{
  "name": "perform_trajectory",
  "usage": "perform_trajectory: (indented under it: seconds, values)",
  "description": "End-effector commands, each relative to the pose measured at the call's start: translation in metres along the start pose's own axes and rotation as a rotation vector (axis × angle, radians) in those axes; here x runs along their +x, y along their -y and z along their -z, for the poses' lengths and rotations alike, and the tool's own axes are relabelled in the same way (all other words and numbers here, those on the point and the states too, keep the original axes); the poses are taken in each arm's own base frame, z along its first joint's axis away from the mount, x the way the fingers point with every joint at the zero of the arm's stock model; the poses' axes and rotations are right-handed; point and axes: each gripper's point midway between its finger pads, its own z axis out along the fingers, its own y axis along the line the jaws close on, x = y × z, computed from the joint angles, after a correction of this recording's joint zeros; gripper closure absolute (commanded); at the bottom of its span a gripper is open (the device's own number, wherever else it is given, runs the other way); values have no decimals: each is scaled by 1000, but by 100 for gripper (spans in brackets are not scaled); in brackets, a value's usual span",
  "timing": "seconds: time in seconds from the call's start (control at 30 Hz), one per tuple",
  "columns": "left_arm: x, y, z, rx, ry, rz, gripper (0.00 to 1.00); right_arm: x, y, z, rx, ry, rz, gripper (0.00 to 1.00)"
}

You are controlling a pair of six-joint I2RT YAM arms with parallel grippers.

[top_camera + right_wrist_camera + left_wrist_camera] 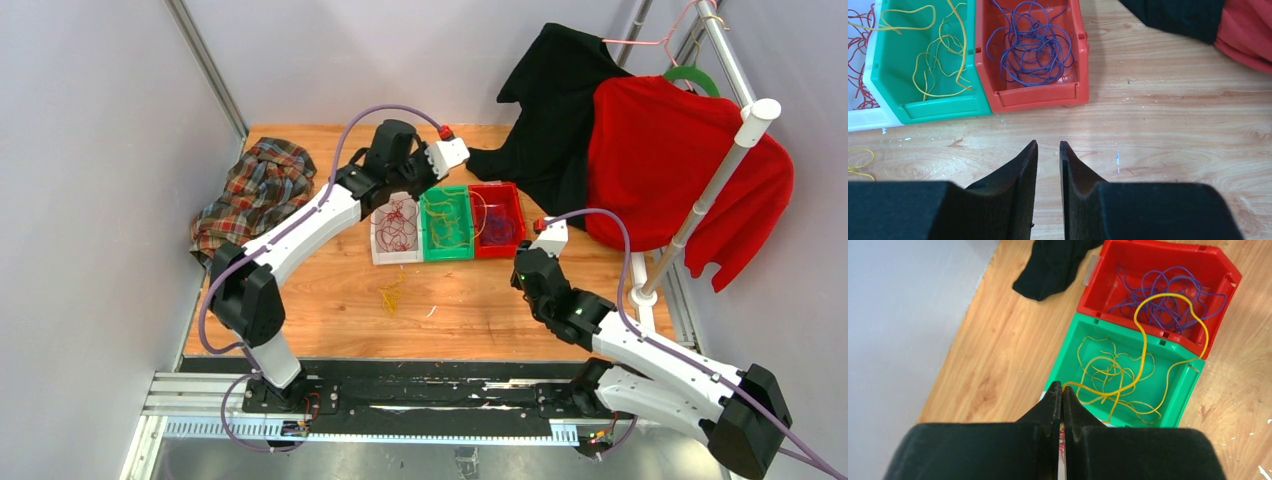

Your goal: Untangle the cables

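Observation:
My left gripper (1062, 385) is shut on a thick yellow cable (1143, 347). The cable runs from the fingertips across the green bin (1178, 390) and loops over the red bin (1158, 255). Thin yellow cables (1108, 372) lie in the green bin and purple cables (1030, 47) in the red bin. Dark red cables (397, 228) lie in the white bin (380, 255), under my left gripper (398, 190). A small yellow bundle (392, 295) lies loose on the table. My right gripper (1048, 144) is slightly open and empty over bare wood, in front of the red bin.
A plaid cloth (255, 190) lies at the table's left edge. A black garment (555, 110) and a red sweater (680, 160) hang at the back right by a white pole (705, 200). The black garment's sleeve (1053, 262) reaches near the bins.

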Motion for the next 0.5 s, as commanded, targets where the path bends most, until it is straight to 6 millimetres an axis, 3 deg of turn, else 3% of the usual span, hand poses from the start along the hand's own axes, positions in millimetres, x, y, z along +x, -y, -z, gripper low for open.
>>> perform_trajectory:
  seconds: [0.0, 0.47]
  values:
    - [21, 11, -18, 38, -58, 64, 100, 3, 11, -3, 47, -2, -5, 78]
    - [88, 44, -53, 103, -222, 99, 100, 4, 18, -4, 63, -6, 0, 79]
